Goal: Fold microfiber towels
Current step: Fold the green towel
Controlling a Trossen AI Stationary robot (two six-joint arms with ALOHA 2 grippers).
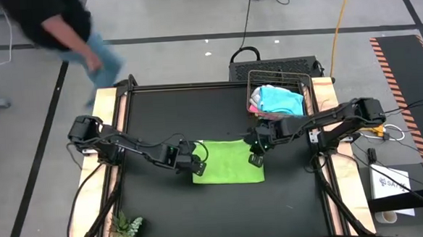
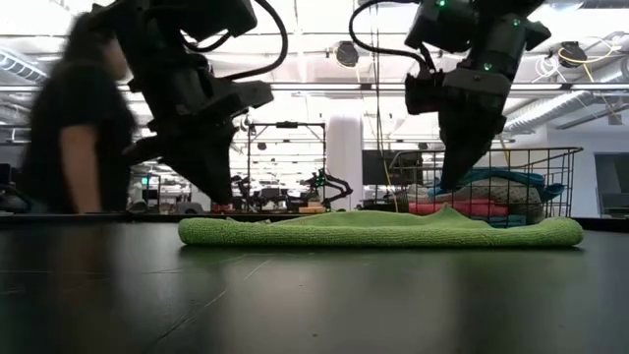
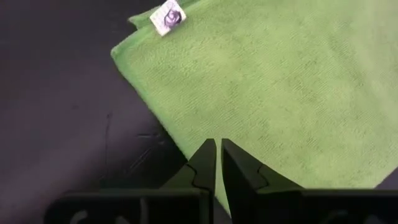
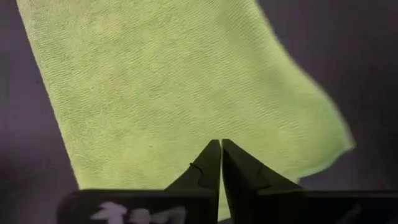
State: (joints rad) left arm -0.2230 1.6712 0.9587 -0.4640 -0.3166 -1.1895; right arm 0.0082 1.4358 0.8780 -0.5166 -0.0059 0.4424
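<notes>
- The lime green microfiber towel (image 1: 228,162) lay flat on the black table (image 1: 165,208), spanning between both jaws.
- The left gripper (image 3: 217,163) hovered over its left edge.
- The right gripper (image 4: 221,163), closed, hovered over its right edge.

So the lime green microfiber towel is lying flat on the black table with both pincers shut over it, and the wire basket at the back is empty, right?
Not quite: the wire basket is not empty. The high view shows light blue and pink cloths piled in it. The rest holds: the lime green microfiber towel lies flat on the black table, with the left pincer and right pincer shut over it.
</notes>
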